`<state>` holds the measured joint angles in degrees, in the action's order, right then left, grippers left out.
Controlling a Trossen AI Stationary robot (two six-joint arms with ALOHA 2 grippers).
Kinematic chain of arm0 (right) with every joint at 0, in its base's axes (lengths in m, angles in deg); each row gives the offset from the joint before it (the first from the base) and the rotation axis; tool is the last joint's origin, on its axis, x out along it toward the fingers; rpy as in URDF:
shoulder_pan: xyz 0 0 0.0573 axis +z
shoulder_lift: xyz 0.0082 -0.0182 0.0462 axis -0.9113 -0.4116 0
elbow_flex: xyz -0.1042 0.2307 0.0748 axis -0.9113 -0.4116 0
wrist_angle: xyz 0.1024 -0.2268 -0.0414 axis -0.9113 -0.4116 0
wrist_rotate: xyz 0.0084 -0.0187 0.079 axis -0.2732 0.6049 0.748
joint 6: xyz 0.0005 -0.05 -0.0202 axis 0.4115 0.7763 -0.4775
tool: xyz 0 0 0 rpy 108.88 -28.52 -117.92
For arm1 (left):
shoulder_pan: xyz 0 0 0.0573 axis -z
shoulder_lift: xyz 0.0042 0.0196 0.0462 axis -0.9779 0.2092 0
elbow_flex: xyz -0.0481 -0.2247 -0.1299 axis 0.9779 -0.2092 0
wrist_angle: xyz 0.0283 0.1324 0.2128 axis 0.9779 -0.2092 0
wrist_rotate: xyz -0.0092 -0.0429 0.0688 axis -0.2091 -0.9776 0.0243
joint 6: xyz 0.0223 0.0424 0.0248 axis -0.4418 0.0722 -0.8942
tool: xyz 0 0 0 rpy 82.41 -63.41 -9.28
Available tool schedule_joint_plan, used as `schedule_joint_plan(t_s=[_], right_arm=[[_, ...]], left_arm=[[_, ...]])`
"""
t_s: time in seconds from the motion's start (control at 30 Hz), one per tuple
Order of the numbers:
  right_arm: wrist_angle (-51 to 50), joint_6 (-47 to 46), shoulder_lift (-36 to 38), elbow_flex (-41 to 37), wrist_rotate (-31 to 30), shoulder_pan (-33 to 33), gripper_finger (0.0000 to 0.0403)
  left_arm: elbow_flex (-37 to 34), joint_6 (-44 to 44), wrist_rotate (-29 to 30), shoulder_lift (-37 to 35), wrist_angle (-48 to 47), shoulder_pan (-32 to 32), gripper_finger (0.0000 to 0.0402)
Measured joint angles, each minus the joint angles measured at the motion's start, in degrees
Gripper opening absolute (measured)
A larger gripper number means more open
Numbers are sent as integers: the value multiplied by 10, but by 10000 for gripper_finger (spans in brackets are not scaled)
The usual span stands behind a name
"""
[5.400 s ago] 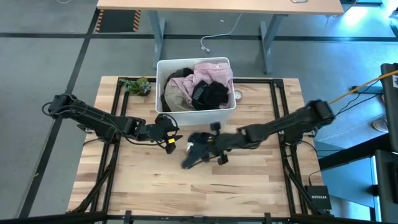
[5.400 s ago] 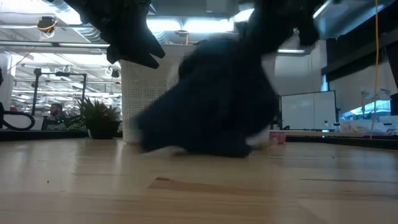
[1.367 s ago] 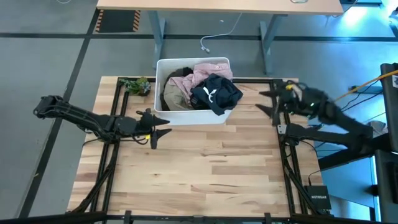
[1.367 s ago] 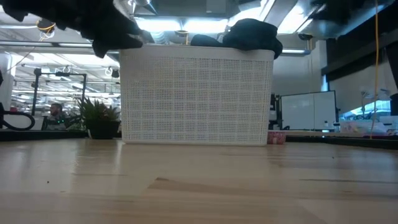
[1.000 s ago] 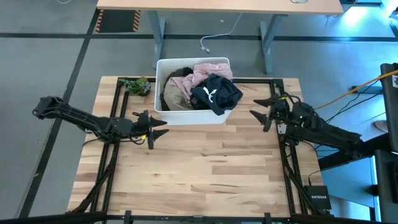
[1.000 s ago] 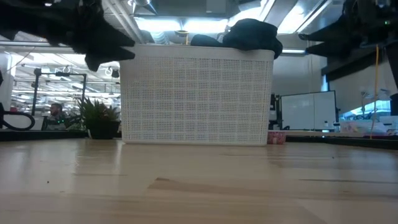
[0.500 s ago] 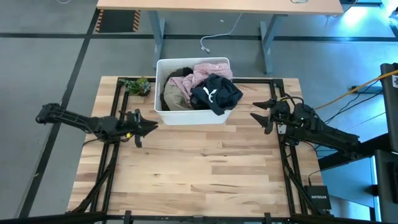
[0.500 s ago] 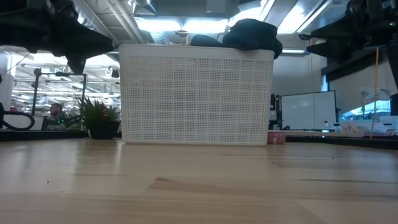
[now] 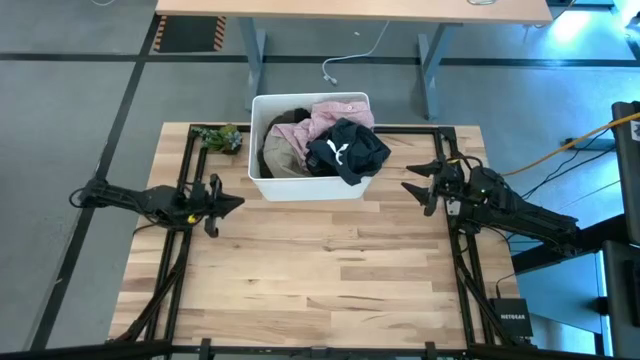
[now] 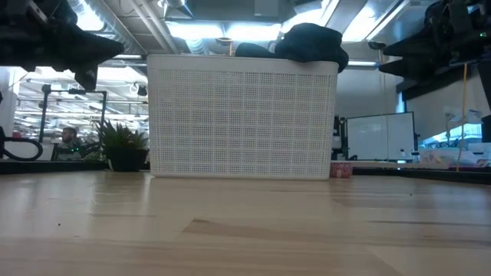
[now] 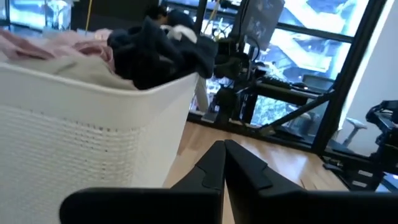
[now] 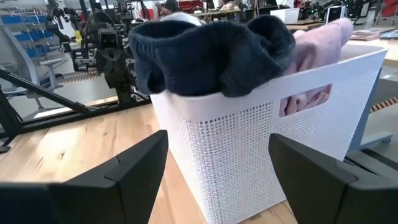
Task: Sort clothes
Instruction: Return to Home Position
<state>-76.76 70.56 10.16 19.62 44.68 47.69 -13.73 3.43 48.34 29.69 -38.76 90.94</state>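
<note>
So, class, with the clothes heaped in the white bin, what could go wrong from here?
The navy garment with the white drawstring drapes over the front rim of the bin and could slide onto the table. The open right hand sits near that corner and might snag it; the left hand is farther off.

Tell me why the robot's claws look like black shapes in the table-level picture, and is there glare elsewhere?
Low view: ceiling lamps glow behind the bin, so the left gripper and right gripper show as dark silhouettes; the table carries a pale sheen. High view: even light, no hard shadows. Left wrist view: bright windows behind the clothes.
</note>
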Motion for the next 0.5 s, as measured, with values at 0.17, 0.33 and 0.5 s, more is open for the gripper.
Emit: schedule_joint_plan(t_s=[0.17,0.33,0.5], right_arm=[[19,-4,7,-30,3,0,296],[19,-4,9,-34,3,0,296],[23,9,9,-34,-1,0,295]], left_arm=[[0,-24,-6,0,10,0,1],[0,-26,41,0,-8,0,3],[0,-83,44,3,-22,0,6]])
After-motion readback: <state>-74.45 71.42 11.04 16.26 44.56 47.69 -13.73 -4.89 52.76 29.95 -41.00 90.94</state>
